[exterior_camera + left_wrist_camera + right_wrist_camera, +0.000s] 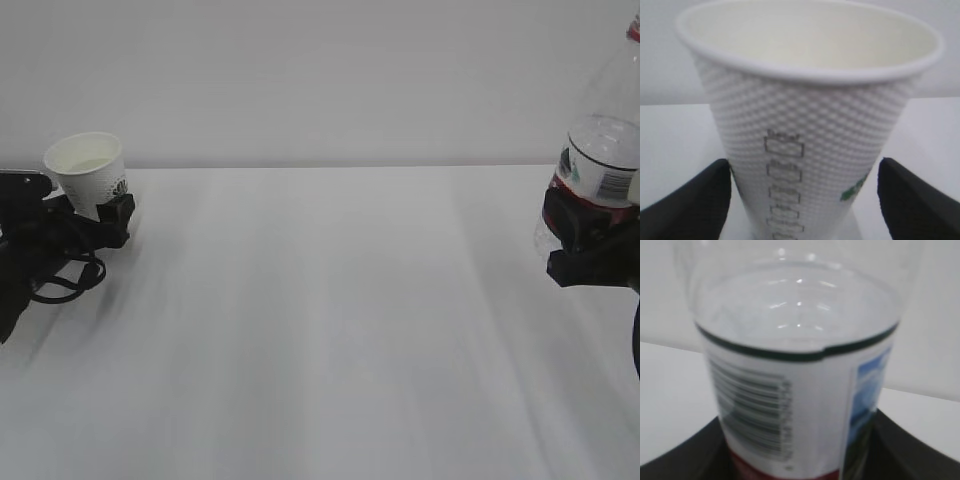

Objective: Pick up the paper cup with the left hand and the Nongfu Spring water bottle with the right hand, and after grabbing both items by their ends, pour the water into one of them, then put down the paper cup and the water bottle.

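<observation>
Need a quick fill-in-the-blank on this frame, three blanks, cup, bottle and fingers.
1. The paper cup stands between the left hand fingers, which are ____ from its wall.
2. The right hand fingers hold the Nongfu Spring water bottle by its ____ end.
3. The barcode is printed on the bottle's ____.

Missing words: apart; lower; label

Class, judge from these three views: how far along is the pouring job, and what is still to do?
Done: the small white paper cup looks to hold liquid, so pouring seems finished. In hand: the left hand has its fingers spread clear of the cup's sides, apparently releasing it. Left: the right hand grips the tall clear plastic water bottle, apparently not yet set on the white table.
</observation>
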